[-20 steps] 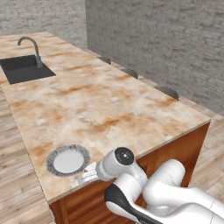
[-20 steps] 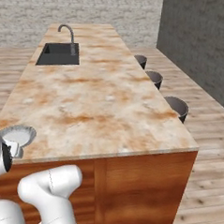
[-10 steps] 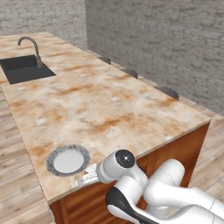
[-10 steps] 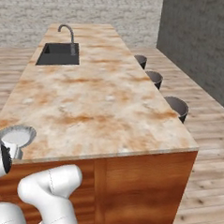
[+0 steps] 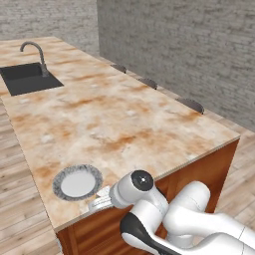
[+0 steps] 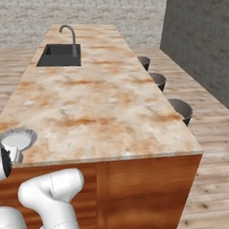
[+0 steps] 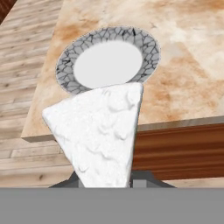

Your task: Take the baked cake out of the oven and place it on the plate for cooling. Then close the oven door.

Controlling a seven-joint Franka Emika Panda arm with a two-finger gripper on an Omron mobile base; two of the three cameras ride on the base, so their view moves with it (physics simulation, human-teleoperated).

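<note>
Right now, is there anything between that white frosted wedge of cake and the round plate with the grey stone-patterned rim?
Nothing visible. The white cake wedge is held near the counter edge, and the grey-rimmed plate lies empty just beyond.

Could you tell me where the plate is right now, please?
The round white plate with a grey mottled rim lies at the marble island's near corner, just beyond the white cake wedge.

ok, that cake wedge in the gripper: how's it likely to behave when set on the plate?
The cake looks soft and frosted, so probably crumbly under squeeze. Its tall wedge shape may tip on release. The plate looks flat and rigid, likely a stable landing.
</note>
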